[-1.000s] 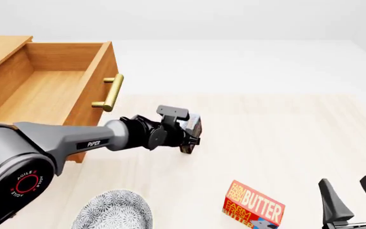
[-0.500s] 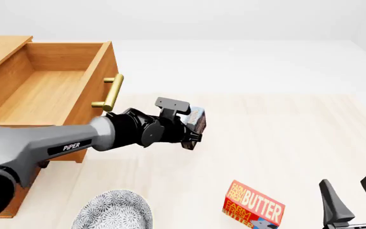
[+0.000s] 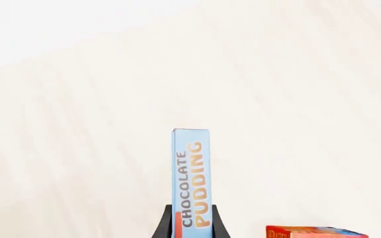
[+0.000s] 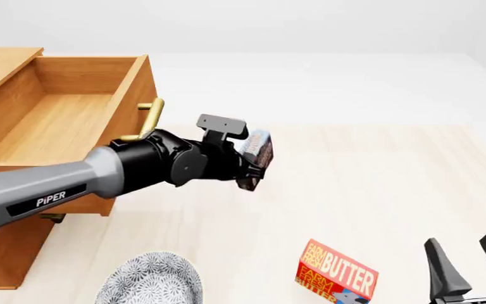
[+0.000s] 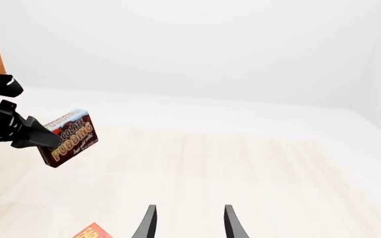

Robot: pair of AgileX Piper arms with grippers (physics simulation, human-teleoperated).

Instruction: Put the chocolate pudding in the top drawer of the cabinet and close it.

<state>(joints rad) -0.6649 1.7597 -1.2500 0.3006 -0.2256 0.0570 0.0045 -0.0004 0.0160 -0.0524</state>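
The thin rectangular chocolate pudding [image 4: 255, 151] box is clamped between the black fingers of the left gripper [image 4: 250, 170] and is held in the air, beside the open top drawer [image 4: 53, 120] of smooth light wood. The right gripper [image 5: 187, 222] is seen spread open and empty near the glossy butter box [image 4: 336, 271].

The cabinet [image 4: 7, 69] is cut off at the front view's left edge, its lower drawer shut. The right gripper [image 4: 471, 266] shows only fingertips.

The top drawer [image 4: 49, 120] stands open and unobstructed, its handle [image 4: 149, 120] alongside.
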